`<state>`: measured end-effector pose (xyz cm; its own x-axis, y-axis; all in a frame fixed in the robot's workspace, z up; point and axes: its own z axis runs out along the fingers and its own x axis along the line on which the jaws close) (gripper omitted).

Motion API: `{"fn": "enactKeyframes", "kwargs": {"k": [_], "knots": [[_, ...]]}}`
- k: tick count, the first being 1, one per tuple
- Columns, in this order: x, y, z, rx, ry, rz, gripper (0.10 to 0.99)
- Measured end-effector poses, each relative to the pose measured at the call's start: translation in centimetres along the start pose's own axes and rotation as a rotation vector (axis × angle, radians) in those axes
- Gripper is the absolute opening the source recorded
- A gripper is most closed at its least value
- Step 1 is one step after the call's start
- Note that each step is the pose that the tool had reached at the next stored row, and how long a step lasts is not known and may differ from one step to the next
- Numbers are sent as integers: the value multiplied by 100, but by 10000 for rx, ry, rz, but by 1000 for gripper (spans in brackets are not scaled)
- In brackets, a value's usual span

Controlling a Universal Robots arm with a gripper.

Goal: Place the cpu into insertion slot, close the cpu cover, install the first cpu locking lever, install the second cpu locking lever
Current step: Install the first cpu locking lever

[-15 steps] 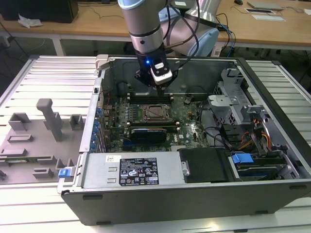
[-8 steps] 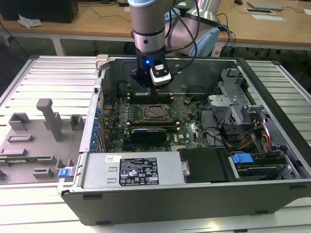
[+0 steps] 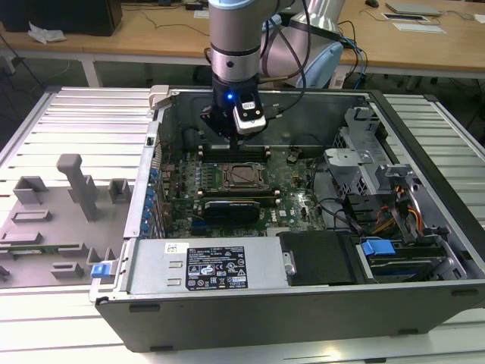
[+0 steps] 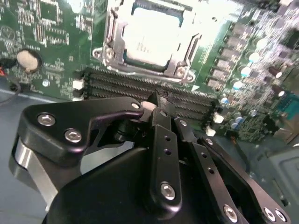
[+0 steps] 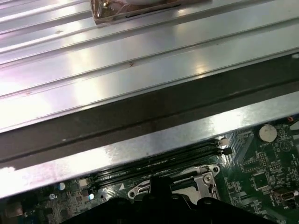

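The black two-fingered gripper (image 4: 161,109) hangs with its fingers drawn together, holding nothing, above the black memory slots (image 4: 140,88) just beside the socket. The pale silver-grey square cpu (image 4: 152,37) lies seated in the black-rimmed insertion slot (image 3: 244,176), with the thin silver metal cpu cover (image 4: 114,46) closed flat around it (window framing the chip). Green motherboard (image 3: 295,201) surrounds.

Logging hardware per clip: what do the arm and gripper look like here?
A silver-grey cylindrical arm with dark bands, a blue light near the wrist and black cables alongside. The matte black metal gripper has linkage bars with silver screws; a small white-and-black module sits at the wrist.
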<state>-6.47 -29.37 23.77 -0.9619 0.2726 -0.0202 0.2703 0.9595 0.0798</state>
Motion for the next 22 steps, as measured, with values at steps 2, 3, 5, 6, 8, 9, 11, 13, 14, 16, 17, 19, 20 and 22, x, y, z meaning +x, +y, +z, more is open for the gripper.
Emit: {"fn": "enactKeyframes", "kwargs": {"k": [2,3,5,6,8,9,11,13,14,16,17,19,20,22], "knots": [[-3,-12,-1,322,-55,-13,106],[-9,-33,-4,433,-77,-20,106],[-21,-77,-6,455,-80,-81,106],[-22,-80,-5,452,-77,-170,106],[-22,-80,-3,438,-44,-740,106],[-22,-80,-2,431,-26,-1055,106],[-22,-80,-1,418,1,-1577,106],[-22,-80,0,405,14,-1978,106],[-24,-80,0,401,21,-2127,106],[-40,-76,3,394,33,-2354,106],[-58,-71,4,392,37,-2431,106],[-143,-47,9,387,49,-2621,106],[-192,-34,12,384,55,-2732,106],[-203,-34,12,379,65,-2895,106]]}}
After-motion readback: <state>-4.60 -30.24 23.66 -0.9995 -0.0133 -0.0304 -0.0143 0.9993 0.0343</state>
